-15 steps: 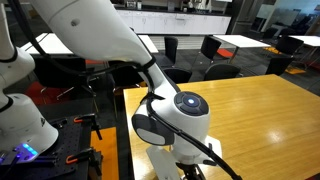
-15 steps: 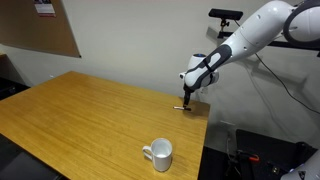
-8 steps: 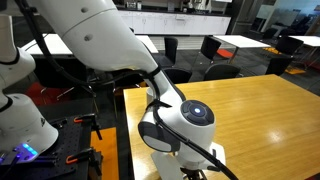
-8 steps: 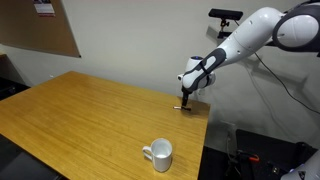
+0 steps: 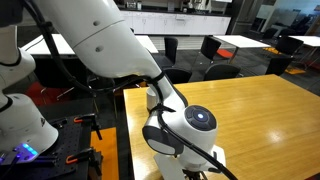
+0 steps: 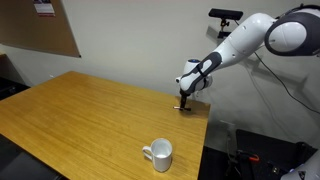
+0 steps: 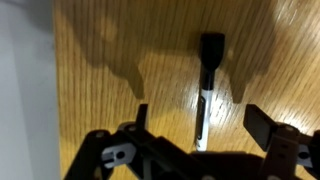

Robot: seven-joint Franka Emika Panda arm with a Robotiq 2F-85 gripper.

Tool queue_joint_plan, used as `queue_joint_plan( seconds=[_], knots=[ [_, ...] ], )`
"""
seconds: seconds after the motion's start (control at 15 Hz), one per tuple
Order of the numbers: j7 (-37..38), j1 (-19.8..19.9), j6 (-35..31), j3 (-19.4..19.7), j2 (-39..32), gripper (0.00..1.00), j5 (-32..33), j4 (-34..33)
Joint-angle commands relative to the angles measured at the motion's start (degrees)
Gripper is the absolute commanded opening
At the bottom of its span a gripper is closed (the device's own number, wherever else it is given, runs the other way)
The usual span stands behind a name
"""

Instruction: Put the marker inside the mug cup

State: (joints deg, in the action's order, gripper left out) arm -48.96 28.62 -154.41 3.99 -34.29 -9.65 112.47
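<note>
Wrist view, and the gripper [image 7: 198, 114] is spread wide: one finger [image 7: 141, 113] on the left, the marker [image 7: 207, 88] lying flat on the wooden table [image 7: 100, 60] in the gap, the other finger on the right. Neither one touches it, and the dark cap points away from the wrist with the paler barrel nearer. In an exterior view the mug cup [image 6: 160, 153] stands upright, handle on its left. Beyond the mug and a touch right, well apart from it, lies the marker [image 6: 180, 107] by the table's far edge, the gripper [image 6: 184, 99] low over it.
</note>
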Motion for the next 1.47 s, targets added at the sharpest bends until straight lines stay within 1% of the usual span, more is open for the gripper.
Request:
queue_joint_plan(
  seconds=[0.0, 0.13, 0.27, 0.33, 0.53, 0.6, 0.67, 0.8, 0.87, 1.0, 1.13, 1.2, 1.27, 1.33, 1.4],
  knots=[
    [1.18, 0.88, 1.98, -0.86, -0.88, 0.75, 0.8, -2.02],
    [1.19, 0.91, 2.07, -0.88, -1.12, 0.63, 0.91, -2.24],
    [1.26, 0.86, 2.19, -0.83, -1.3, 0.61, 1.02, -2.42],
    [1.31, 0.81, 2.29, -0.8, -1.38, 0.62, 1.1, -2.54],
    [1.54, 0.57, 2.62, -0.6, -1.62, 0.62, 1.43, -2.88],
    [1.59, 0.51, 2.64, -0.56, -1.69, 0.59, 1.51, -2.97],
    [1.63, 0.48, 2.71, -0.54, -1.71, 0.5, 1.56, -3.05],
    [1.67, 0.44, 2.88, -0.52, -1.77, 0.47, 1.6, -3.26],
    [1.61, 0.44, 3.07, -0.59, -1.73, 0.38, 1.56, -3.35],
    [1.48, 0.52, 3.45, -0.78, -1.73, 0.4, 1.41, -3.53],
    [1.79, 0.31, 4.06, -0.65, -1.68, 0.31, 1.46, -3.72],
    [1.72, 0.3, 4.29, -0.67, -1.71, 0.22, 1.43, -3.82],
    [1.77, 0.22, 4.71, -0.64, -1.71, 0.03, 1.41, -3.99],
    [1.77, 0.15, 5.04, -0.59, -1.7, 0.0, 1.41, -4.1],
    [1.92, -0.01, 5.08, -0.47, -1.66, 0.0, 1.49, -4.09]
  ],
)
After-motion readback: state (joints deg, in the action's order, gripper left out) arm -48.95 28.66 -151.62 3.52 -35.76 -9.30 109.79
